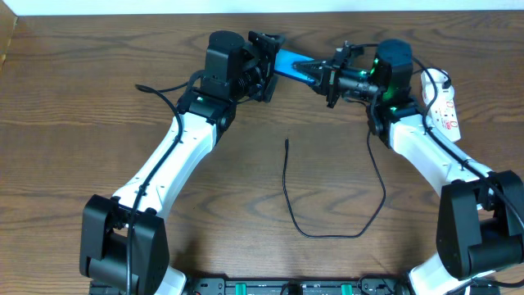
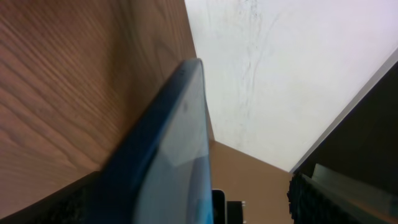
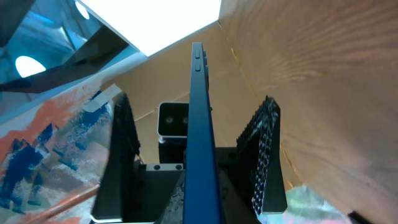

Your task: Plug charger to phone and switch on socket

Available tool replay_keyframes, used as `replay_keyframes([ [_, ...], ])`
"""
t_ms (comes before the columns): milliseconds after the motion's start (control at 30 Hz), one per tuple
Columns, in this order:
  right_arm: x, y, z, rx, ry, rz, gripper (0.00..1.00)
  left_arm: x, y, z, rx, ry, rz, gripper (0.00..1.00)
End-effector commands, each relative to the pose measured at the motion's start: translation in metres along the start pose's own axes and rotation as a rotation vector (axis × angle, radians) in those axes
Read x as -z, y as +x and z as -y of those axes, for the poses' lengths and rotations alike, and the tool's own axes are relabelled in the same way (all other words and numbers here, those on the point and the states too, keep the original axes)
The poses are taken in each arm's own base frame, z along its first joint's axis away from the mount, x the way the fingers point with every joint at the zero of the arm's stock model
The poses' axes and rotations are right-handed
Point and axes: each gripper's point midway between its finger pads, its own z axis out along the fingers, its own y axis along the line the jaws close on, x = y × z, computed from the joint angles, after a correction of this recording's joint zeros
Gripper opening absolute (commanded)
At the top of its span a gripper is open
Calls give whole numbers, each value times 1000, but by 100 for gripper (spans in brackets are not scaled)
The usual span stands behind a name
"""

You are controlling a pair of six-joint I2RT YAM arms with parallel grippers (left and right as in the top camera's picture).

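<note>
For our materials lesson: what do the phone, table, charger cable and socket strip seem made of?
Phone: glossy glass face, judging by reflections on it; dark blue frame, metal or plastic. Table: matt brown wood grain, possibly laminate. Charger cable: black, lying in limp curves, likely rubbery plastic. Socket strip: smooth white, probably plastic.

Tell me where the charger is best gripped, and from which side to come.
Grip the charger just behind its plug tip, probably from straight above. That end lies free and flat on the table, in a straight stretch, so fingers can close across it from its two sides. The left gripper, open, seems free to do it; the right gripper is shut on the phone.
</note>
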Motion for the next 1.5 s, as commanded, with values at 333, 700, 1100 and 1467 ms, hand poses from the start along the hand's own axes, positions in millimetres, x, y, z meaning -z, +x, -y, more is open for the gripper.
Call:
replay_keyframes([
  [333, -4, 12, -8, -35, -8, -57, 1, 6, -8, 9, 77, 26, 58, 72],
  [700, -3, 19, -9, -38, -5, -96, 1, 7, -14, 2, 83, 3, 90, 51],
  [1100, -3, 22, -10, -28, -8, -109, 1, 7, -14, 3, 83, 3, 90, 8],
  [1467, -2, 24, -12, 23, -17, -121, 38, 7, -19, 3, 83, 6, 120, 8],
])
